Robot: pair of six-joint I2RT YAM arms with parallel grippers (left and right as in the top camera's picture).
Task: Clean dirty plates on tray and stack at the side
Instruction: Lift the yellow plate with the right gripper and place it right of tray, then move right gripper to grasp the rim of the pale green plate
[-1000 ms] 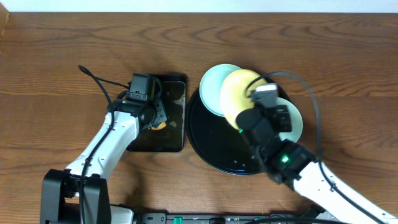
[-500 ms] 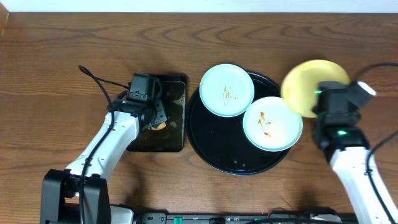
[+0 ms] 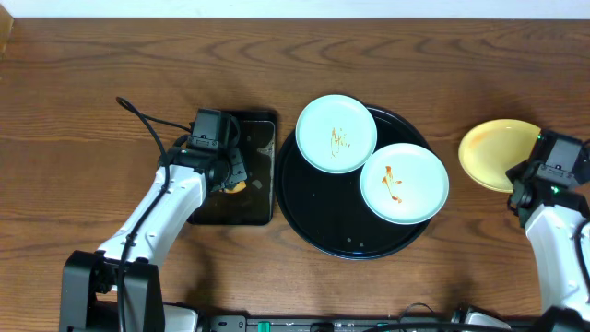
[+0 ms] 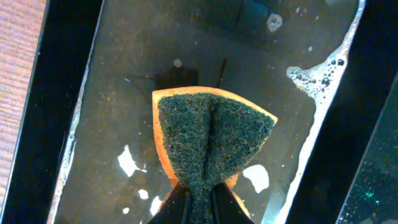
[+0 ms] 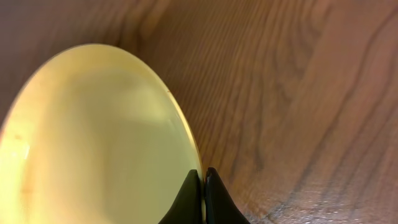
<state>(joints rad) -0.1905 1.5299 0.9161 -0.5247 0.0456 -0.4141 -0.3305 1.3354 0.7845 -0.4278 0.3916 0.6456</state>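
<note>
Your round black tray (image 3: 313, 221) is lying just right of the rectangular tray (image 3: 258, 198), carrying the far mint plate (image 3: 336, 134) and the near mint plate (image 3: 404, 183), both sauce-smeared. Your right gripper (image 5: 202, 186) is clamping the yellow plate (image 5: 93, 137) by its rim, off to the tray's right. Your left gripper (image 4: 200, 202) is squeezing the sponge (image 4: 211, 130) over the rectangular tray.

This looks like a robotics lab bench staged as a washing-up spot: a left arm (image 3: 161, 205) and a right arm (image 3: 558, 247) rise from dark mounting hardware (image 3: 304, 325) at the near edge of a plain wooden table (image 3: 83, 74), a loose black cable (image 3: 143, 120) trailing at the left. The props are few: a round black tray (image 3: 323, 223) with two mint-green plates (image 3: 336, 134), a pale yellow plate (image 3: 489, 152) far right, and a rectangular tray (image 3: 260, 198) of soapy water with a sponge (image 4: 211, 137)
</note>
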